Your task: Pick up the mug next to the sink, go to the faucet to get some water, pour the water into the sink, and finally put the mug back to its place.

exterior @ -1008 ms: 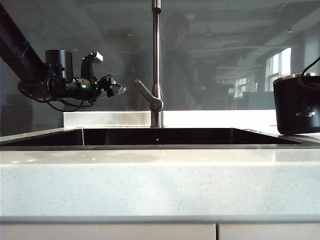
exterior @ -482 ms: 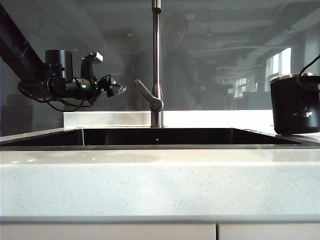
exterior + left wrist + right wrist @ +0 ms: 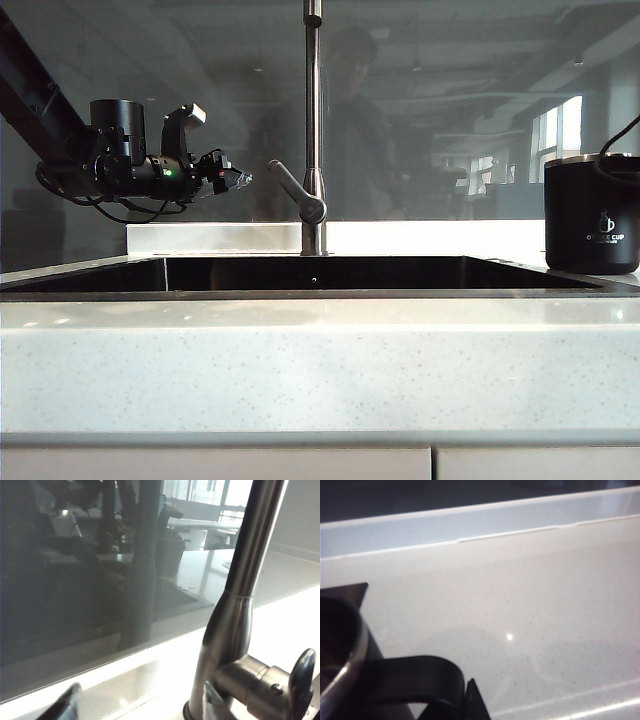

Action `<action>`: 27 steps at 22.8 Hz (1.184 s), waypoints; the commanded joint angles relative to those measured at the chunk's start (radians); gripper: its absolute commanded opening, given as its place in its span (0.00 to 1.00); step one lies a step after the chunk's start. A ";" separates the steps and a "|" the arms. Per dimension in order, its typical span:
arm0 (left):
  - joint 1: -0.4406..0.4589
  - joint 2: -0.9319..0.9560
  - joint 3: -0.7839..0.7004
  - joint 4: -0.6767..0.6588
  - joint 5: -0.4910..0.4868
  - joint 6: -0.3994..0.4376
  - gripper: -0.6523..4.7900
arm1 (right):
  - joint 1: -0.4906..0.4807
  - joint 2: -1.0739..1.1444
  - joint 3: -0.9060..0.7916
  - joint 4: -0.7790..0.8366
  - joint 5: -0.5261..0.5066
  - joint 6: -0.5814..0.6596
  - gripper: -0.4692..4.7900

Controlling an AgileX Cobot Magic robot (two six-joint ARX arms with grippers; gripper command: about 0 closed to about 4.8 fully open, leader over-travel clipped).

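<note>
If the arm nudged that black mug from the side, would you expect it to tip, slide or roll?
The mug stands upright on the counter right of the sink, squat with a flat base, so it likely slides rather than tips. Its rigid walls and metal rim should not flex. The counter looks polished, so it may slide easily.

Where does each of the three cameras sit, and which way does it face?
Exterior view: low in front of the countertop, facing the sink and faucet; left gripper hovers left, mug right.
Left wrist view: beside the faucet, fingertips at the edge.
Right wrist view: above the countertop, mug and handle close.
Shared: faucet; mug.
</note>
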 commanded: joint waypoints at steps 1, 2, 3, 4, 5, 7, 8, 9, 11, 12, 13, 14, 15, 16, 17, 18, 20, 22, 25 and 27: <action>-0.001 -0.008 0.002 0.009 0.003 -0.003 0.68 | 0.001 -0.008 0.006 -0.014 0.001 0.003 0.18; -0.001 -0.008 0.002 0.009 0.003 -0.003 0.68 | 0.001 -0.013 0.005 -0.021 0.001 0.003 0.18; -0.001 -0.008 0.002 0.009 0.003 -0.003 0.68 | 0.001 -0.018 0.005 -0.023 0.002 0.003 0.18; -0.001 -0.008 0.002 0.009 0.003 -0.003 0.68 | 0.001 -0.023 0.004 -0.024 0.003 0.003 0.18; -0.001 -0.008 0.002 0.009 0.003 -0.003 0.68 | 0.000 -0.032 0.002 -0.024 0.004 0.003 0.19; -0.001 -0.008 0.002 0.009 0.003 -0.003 0.68 | 0.000 -0.054 0.000 -0.038 0.005 0.000 0.22; -0.001 -0.008 0.002 0.009 0.003 -0.003 0.68 | 0.000 -0.067 0.000 -0.053 0.005 -0.006 0.23; -0.001 -0.008 0.002 0.009 0.004 -0.003 0.68 | 0.000 -0.077 0.000 -0.068 0.005 -0.010 0.26; -0.001 -0.008 0.002 0.009 0.004 -0.003 0.68 | -0.001 -0.093 -0.002 -0.089 0.005 -0.010 0.28; -0.001 -0.008 0.002 0.009 0.003 -0.003 0.68 | -0.001 -0.100 -0.003 -0.102 0.005 -0.009 0.28; -0.001 -0.008 0.002 0.009 0.003 -0.003 0.68 | -0.001 -0.106 -0.006 -0.107 0.005 -0.010 0.28; -0.001 -0.008 0.002 0.009 0.003 -0.003 0.68 | -0.001 -0.109 -0.011 -0.120 0.005 -0.009 0.29; -0.001 -0.008 0.002 0.009 0.003 -0.003 0.68 | -0.001 -0.109 -0.011 -0.132 0.005 -0.009 0.31; -0.001 -0.008 0.002 0.009 0.004 -0.003 0.68 | -0.001 -0.109 -0.011 -0.145 0.005 -0.009 0.31; -0.001 -0.008 0.002 0.009 0.003 -0.003 0.68 | -0.001 -0.109 -0.011 -0.157 0.005 -0.009 0.31; -0.001 -0.008 0.002 0.009 0.003 -0.003 0.68 | -0.001 -0.109 -0.011 -0.167 0.005 -0.009 0.31; -0.001 -0.008 0.002 0.009 0.004 -0.003 0.68 | -0.001 -0.116 -0.011 -0.209 0.005 -0.008 0.31; -0.001 -0.008 0.002 0.009 0.003 -0.003 0.68 | 0.001 -0.162 -0.021 -0.269 0.004 -0.008 0.31; -0.001 -0.008 0.002 0.009 0.003 -0.003 0.68 | 0.001 -0.220 -0.048 -0.277 0.004 -0.008 0.31; -0.001 -0.008 0.002 0.009 0.003 -0.003 0.68 | 0.001 -0.289 -0.072 -0.319 0.004 -0.007 0.31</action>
